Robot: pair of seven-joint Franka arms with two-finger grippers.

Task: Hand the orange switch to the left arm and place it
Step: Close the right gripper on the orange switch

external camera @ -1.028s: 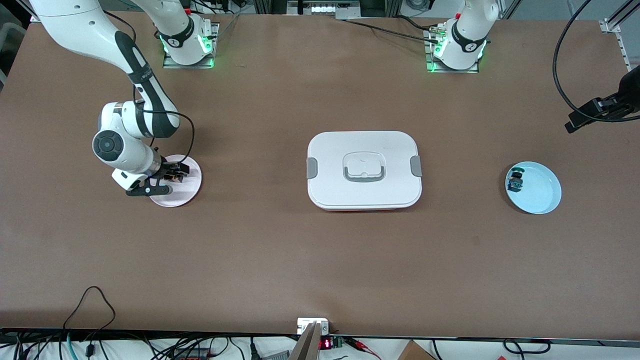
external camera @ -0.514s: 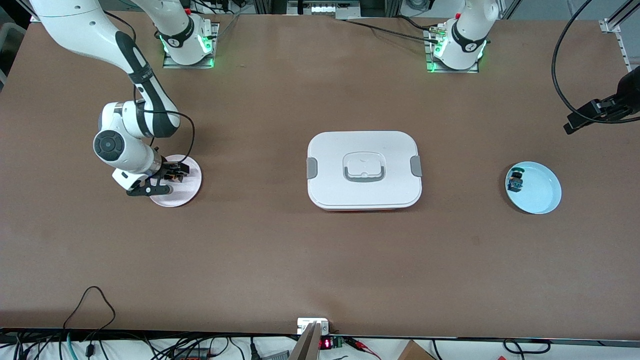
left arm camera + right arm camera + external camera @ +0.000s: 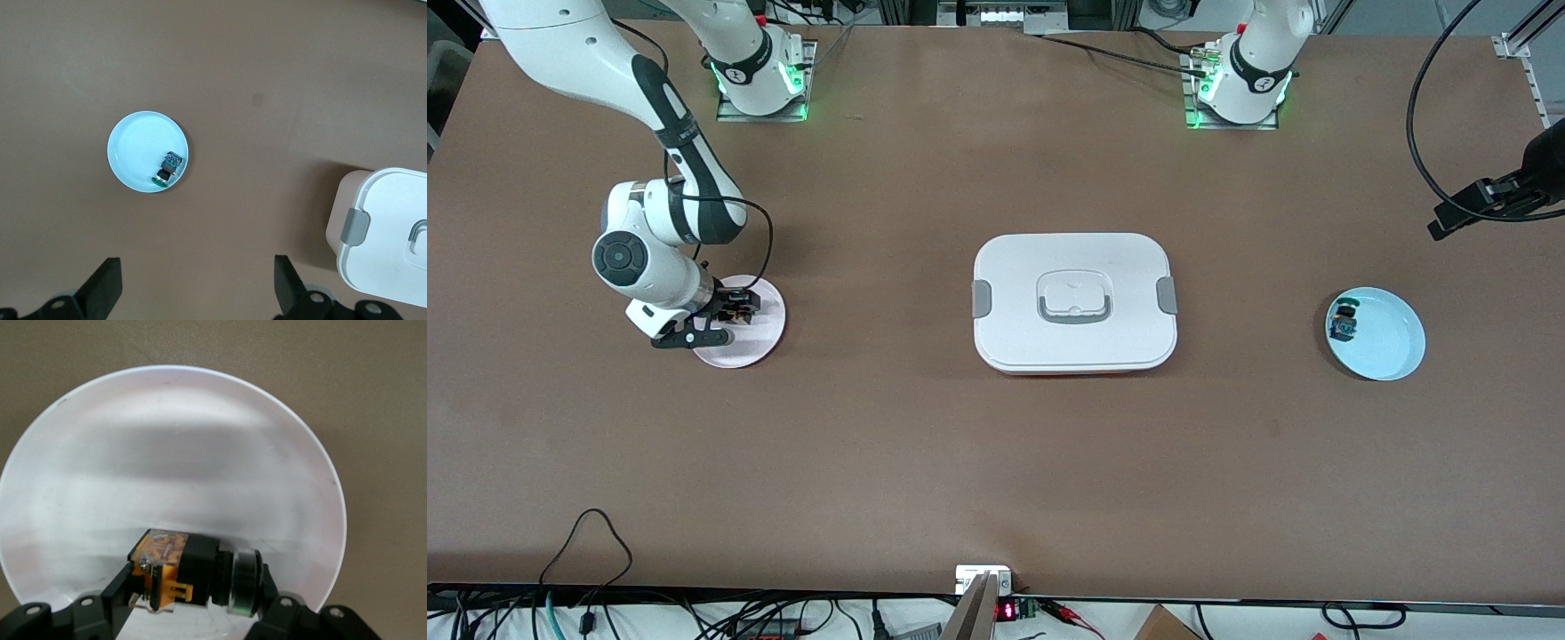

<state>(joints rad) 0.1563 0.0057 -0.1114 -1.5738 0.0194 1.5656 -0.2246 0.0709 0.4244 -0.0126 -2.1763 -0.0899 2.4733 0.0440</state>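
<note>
The right gripper (image 3: 193, 590) is cut off by the right wrist view's edge, only its fingertips (image 3: 119, 587) showing either side of the orange switch (image 3: 175, 570); in the front view the switch is hidden among the fingers over the pink plate (image 3: 760, 338); the left gripper (image 3: 197, 290) shows only two finger ends at the left wrist view's edge, and the white box (image 3: 387, 233) beside them is cropped; the part on the blue plate (image 3: 1392, 342) is too small to identify.
</note>
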